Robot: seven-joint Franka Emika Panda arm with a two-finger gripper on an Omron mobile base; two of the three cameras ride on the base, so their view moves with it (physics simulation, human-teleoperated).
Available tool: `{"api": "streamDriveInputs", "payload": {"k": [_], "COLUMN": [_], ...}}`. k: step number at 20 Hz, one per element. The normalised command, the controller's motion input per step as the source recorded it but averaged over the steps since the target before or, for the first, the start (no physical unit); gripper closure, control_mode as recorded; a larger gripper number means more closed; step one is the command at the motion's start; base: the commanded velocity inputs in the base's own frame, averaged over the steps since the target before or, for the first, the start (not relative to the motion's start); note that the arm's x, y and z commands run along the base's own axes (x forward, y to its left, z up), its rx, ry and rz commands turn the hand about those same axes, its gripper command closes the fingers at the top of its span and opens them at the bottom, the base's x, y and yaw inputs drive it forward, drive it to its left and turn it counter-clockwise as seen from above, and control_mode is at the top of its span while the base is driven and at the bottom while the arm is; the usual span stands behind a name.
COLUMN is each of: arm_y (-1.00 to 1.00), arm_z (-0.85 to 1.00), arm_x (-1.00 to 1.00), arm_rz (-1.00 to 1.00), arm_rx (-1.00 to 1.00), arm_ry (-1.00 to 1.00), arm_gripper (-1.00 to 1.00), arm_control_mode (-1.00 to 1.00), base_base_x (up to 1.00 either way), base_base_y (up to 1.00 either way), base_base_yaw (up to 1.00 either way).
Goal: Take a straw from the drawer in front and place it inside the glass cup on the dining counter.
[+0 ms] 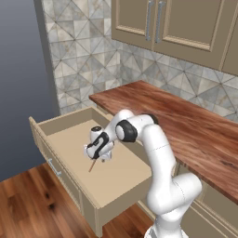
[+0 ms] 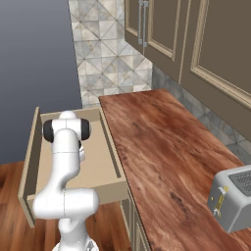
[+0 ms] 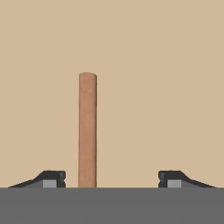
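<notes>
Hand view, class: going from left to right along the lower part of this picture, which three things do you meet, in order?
One dark finger tip → the straw, lying on the drawer's tan floor → the other dark finger tip. The straw sits closer to the first tip, with clear gaps on both sides.

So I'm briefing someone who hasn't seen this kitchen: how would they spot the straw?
Start at the open beige drawer pulled out below the end of the wood-topped counter. On its light tan floor, right under the robot's claw, lies the straw. It is a thin, straight, brownish-orange stick, the one loose item seen in the drawer.
</notes>
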Motion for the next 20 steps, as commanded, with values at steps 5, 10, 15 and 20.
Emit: {"api": "streamDriveInputs", "payload": {"k": [5,10,15,20], "arm_y": [0.00,0.00,0.00,0.00], "arm_z": [-0.13,-0.20,-0.11,0.00], "arm_x": [0.00,0.00,0.00,0.00], "arm_rz": [0.00,0.00,0.00,0.00], "arm_rx": [0.00,0.00,0.00,0.00], "arm_ry": [0.00,0.00,0.00,0.00], "arm_gripper": [1.00,1.00,1.00,1.00], "arm_control_mode": [-1.00,-1.00,-1.00,-1.00], "base_base_x": [0.00,0.00,0.00,0.00], "base_base_y": [0.00,0.00,0.00,0.00], "base_base_yaw": [0.00,0.00,0.00,0.00]}}
